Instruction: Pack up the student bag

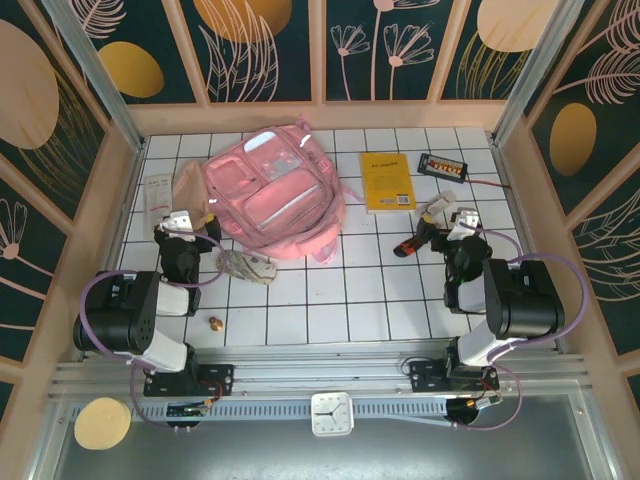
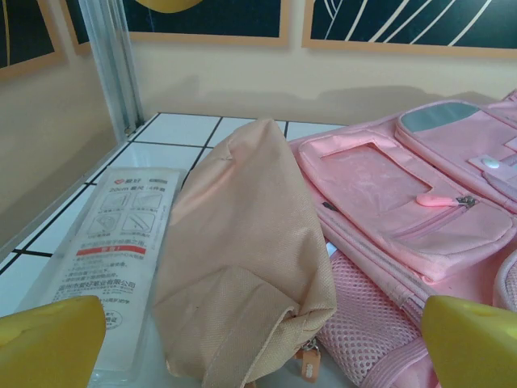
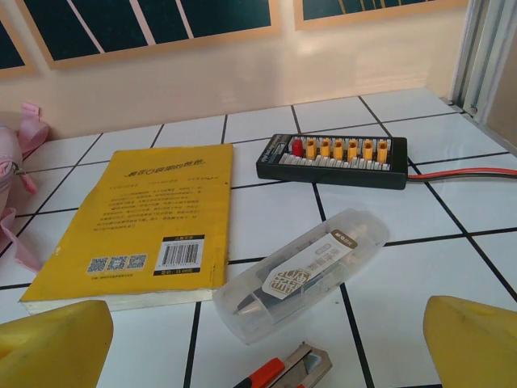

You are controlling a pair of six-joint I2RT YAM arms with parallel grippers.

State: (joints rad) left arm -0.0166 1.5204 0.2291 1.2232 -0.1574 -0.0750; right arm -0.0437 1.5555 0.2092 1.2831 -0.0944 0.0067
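— Where is the student bag?

— It lies flat on the tiled table, towards the back and left of the middle, front pockets facing up. It is pale pink and much the biggest thing there.

— And the left gripper?

— Just left of the bag, near its lower left corner. In the wrist view its yellow fingers stand wide apart and grip nothing.

— What lies in front of it?

— A tan pouch, pressed against the side of the bag. Left of the pouch lies a flat packet with a red stripe on its label. The pouch's near end may reach between the fingertips; the view is too close to say.

— And the right gripper?

— It is on the right side, well apart from the bag. Its jaws are spread as well and hold nothing.

— What is near it?

— A clear case lies just ahead, with a knife at the bottom edge of the wrist view. A yellow book lies further left, cover up. Behind the case is a black connector board with a red and a black wire running off to the right.
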